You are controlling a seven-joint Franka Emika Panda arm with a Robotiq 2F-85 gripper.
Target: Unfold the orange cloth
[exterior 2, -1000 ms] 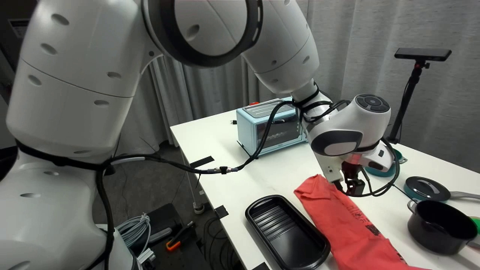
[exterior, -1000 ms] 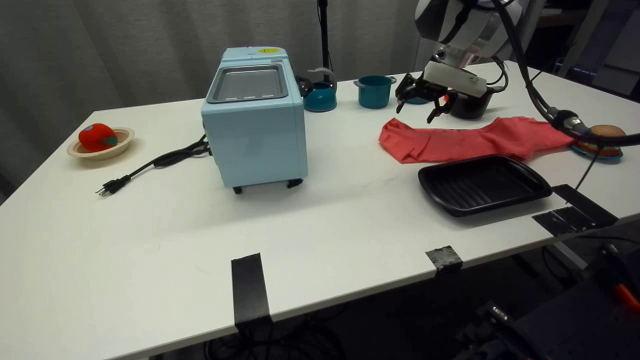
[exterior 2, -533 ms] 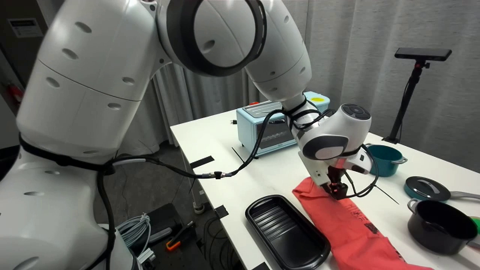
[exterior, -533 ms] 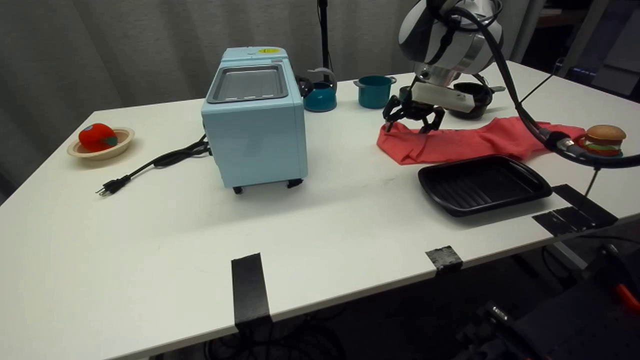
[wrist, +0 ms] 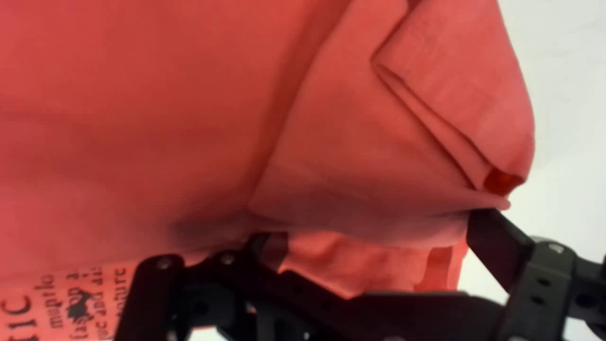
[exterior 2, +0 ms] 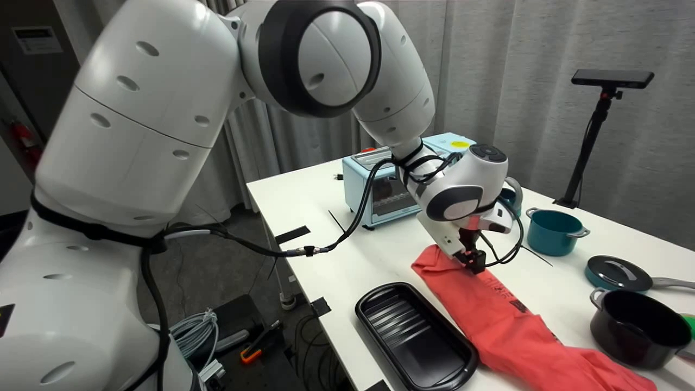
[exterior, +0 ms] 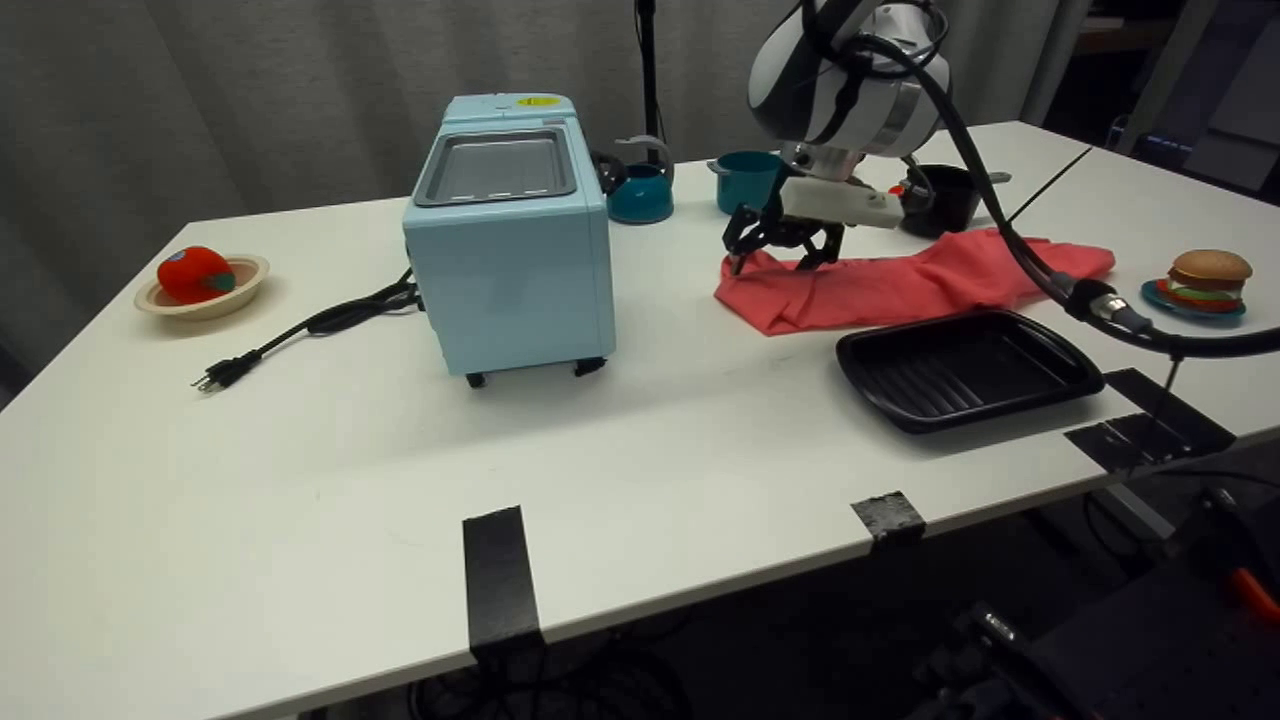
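"What's on the white table (exterior: 330, 470)?"
"A blue toaster oven (exterior: 510, 275), then the orange cloth (exterior 2: 491, 323), just beside the black tray (exterior 2: 418, 342). The cloth has slid towards the oven since a second ago."
"And the jaws?"
"Spread wide at its oven-side end, touching the fabric."
"Any writing?"
"Black print (wrist: 78, 305) on the cloth, sideways: a big 'C', 'and'. The oven's yellow label (exterior: 538, 101) I can't read."

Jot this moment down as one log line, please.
orange cloth: folded, beside black tray | gripper: open, at cloth's edge | unfolding: unfinished
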